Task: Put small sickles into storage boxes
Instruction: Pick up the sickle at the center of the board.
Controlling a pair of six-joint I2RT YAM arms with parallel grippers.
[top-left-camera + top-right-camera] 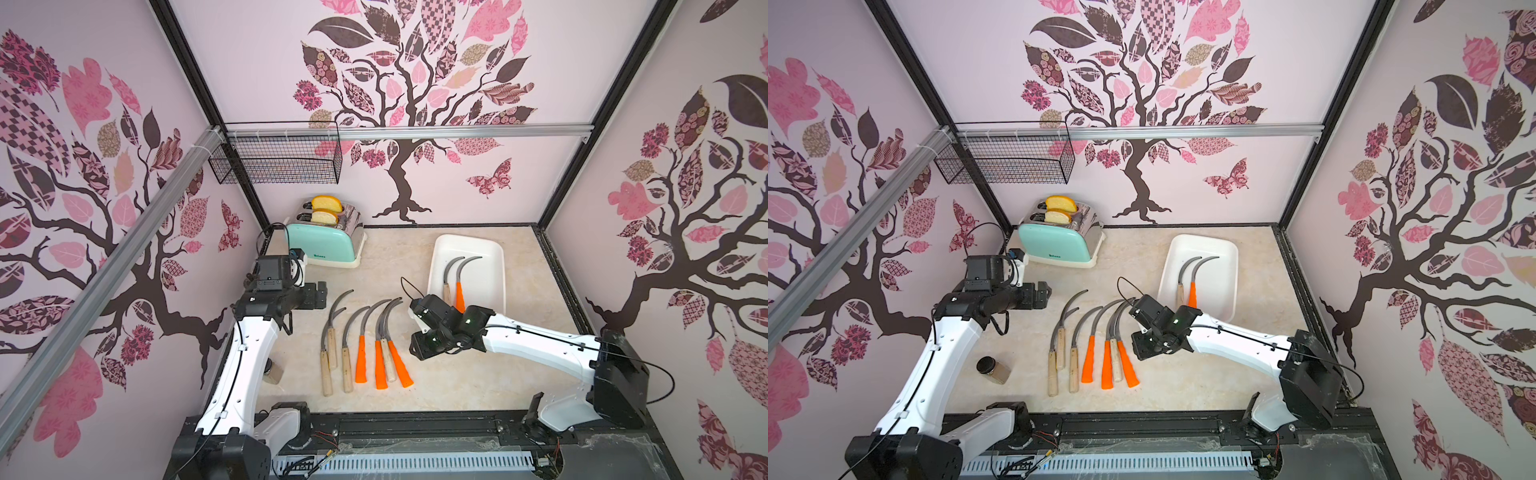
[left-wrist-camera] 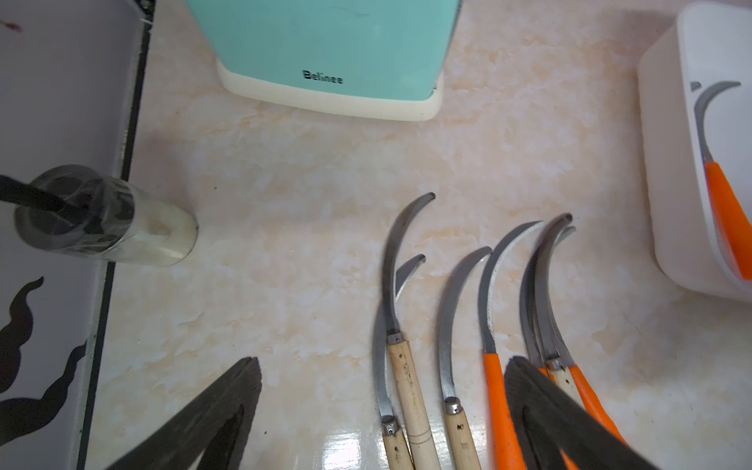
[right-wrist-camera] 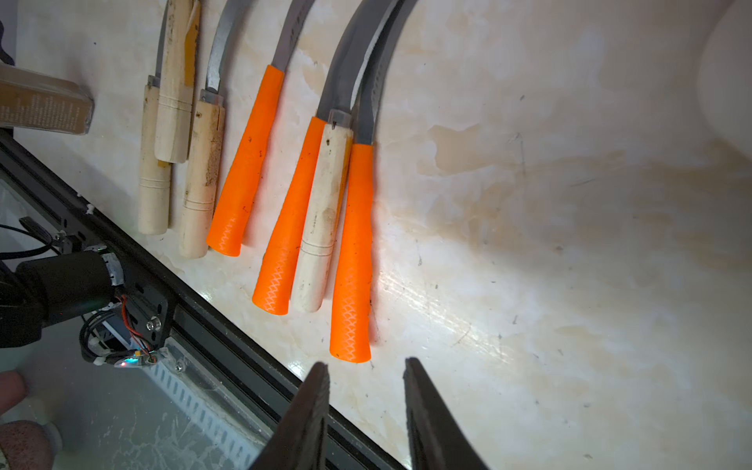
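Tray (image 1: 484, 286) at 1 o'clock, two sickles (image 1: 459, 293) inside. Seven more in a row (image 1: 360, 357) mid-table, handles at 6, likely for easy pinching. Right gripper (image 3: 367, 372) above row's 3 o'clock end, jaws narrowly parted, empty. Left gripper (image 1: 319, 294) at 9, spread, moving.

We find bare surface (image 1: 457, 386) to the right of the sickle row (image 1: 360, 357), open for passage. The white tray (image 1: 482, 282) bounds this lane at the rear. The toaster (image 1: 324, 245) and jar (image 1: 994, 370) crowd the left side.
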